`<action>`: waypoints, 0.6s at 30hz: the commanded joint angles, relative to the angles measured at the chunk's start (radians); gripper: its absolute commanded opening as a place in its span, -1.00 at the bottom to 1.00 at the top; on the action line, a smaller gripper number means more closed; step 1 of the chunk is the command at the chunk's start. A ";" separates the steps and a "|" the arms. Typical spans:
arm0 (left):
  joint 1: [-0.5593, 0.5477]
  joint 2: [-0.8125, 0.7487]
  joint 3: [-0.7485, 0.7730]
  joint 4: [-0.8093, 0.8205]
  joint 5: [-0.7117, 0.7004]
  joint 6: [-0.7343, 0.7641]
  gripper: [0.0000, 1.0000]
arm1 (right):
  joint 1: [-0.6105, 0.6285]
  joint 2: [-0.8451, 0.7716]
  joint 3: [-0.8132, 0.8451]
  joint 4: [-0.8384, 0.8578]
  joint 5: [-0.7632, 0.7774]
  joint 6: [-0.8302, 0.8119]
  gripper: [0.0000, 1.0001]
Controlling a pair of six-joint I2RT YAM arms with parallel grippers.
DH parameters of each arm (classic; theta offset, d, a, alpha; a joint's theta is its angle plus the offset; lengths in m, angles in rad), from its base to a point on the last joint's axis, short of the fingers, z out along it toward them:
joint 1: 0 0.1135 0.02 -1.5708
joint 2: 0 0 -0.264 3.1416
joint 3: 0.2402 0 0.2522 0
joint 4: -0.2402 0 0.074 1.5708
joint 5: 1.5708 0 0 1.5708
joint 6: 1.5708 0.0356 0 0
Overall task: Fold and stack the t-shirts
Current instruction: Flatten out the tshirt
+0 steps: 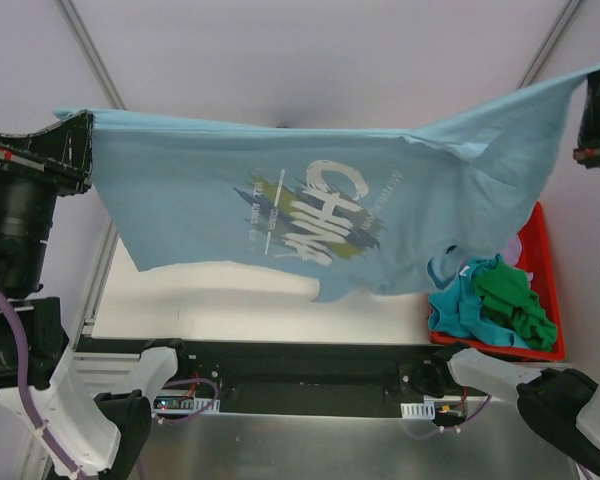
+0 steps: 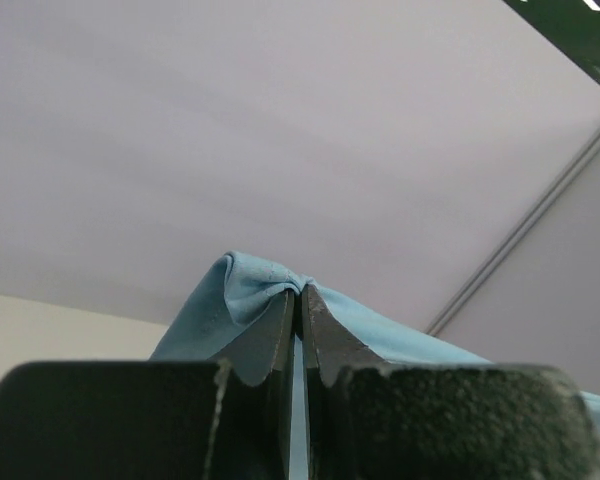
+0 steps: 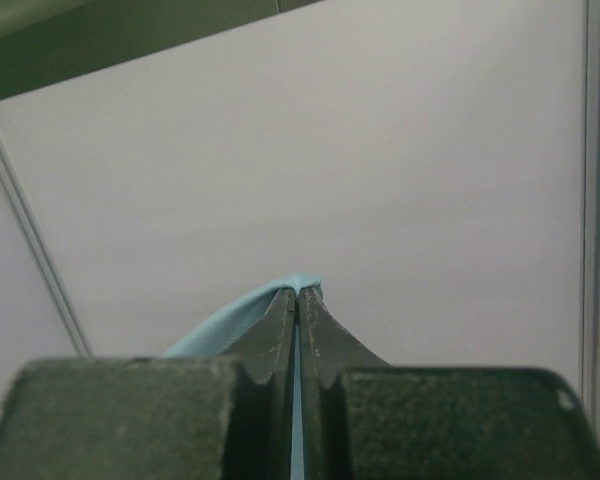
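Observation:
A light sky-blue t-shirt (image 1: 280, 190) with white chest print hangs spread in the air above the table, held at two corners. My left gripper (image 1: 85, 125) is shut on its left corner; the cloth (image 2: 245, 290) bunches over the closed fingertips in the left wrist view. My right gripper (image 1: 592, 85) is shut on its right corner; a thin fold of blue cloth (image 3: 280, 292) shows at the tips in the right wrist view. A turquoise t-shirt (image 1: 455, 300) and a green t-shirt (image 1: 515, 300) lie crumpled in the red bin.
The red plastic bin (image 1: 546, 265) stands at the table's right edge. The white table (image 1: 200, 300) shows under the hanging shirt. The arm bases and a black rail (image 1: 300, 375) run along the near edge.

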 commanded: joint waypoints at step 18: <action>0.006 0.158 -0.117 0.052 0.040 -0.045 -1.00 | -0.017 0.135 -0.076 0.156 0.277 -0.369 -1.00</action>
